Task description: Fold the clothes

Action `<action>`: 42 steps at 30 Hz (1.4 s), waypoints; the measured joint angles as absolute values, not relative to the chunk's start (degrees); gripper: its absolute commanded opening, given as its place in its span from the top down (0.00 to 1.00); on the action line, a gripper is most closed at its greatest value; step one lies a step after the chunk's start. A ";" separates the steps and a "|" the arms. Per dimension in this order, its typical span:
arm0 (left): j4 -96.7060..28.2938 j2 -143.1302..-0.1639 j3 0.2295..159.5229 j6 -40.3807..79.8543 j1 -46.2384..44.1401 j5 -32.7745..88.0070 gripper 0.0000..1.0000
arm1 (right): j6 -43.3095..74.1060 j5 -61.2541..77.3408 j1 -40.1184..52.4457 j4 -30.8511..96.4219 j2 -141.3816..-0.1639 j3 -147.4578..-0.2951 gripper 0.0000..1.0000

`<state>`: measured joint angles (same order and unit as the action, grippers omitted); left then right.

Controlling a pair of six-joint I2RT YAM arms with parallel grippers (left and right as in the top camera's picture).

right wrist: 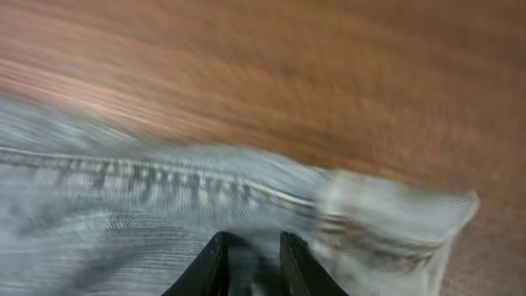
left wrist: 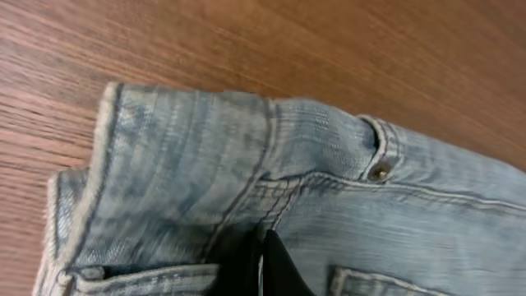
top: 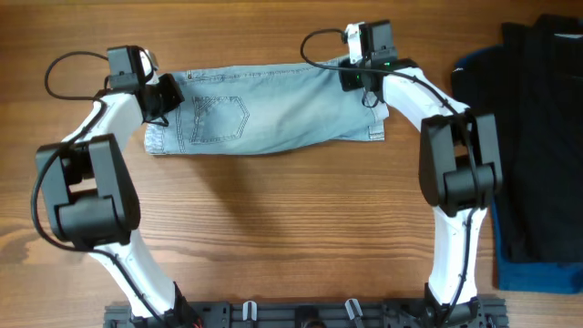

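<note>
Firmly pinched at one end.
Shorts lie at 12 o'clock; left gripper clamps their 9 o'clock edge, right gripper is part open at the 3 o'clock edge; open table toward 6.

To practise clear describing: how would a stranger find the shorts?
Start at the wooden table and look to its far middle. The shorts lie there. They are pale faded denim, unlike the dark clothes piled at the right.

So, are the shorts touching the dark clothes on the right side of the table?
No, the shorts lie on bare wood, with a strip of table showing between them and the dark clothes.
</note>
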<state>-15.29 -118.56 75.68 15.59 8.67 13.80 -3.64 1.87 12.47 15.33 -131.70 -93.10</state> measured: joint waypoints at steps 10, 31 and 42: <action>-9.23 -117.32 75.94 15.59 7.94 12.32 0.96 | -3.55 4.97 8.25 16.10 -130.54 -93.25 0.70; -46.28 -93.01 77.19 22.85 6.26 14.87 0.00 | -3.01 28.80 17.34 46.65 -105.12 -93.14 0.64; -46.28 -93.01 77.19 23.05 6.26 14.87 0.00 | -2.85 19.55 17.69 47.16 -105.12 -93.14 0.55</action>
<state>-46.28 -93.01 77.19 23.05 6.26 14.87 -2.85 19.55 17.69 47.16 -105.12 -93.14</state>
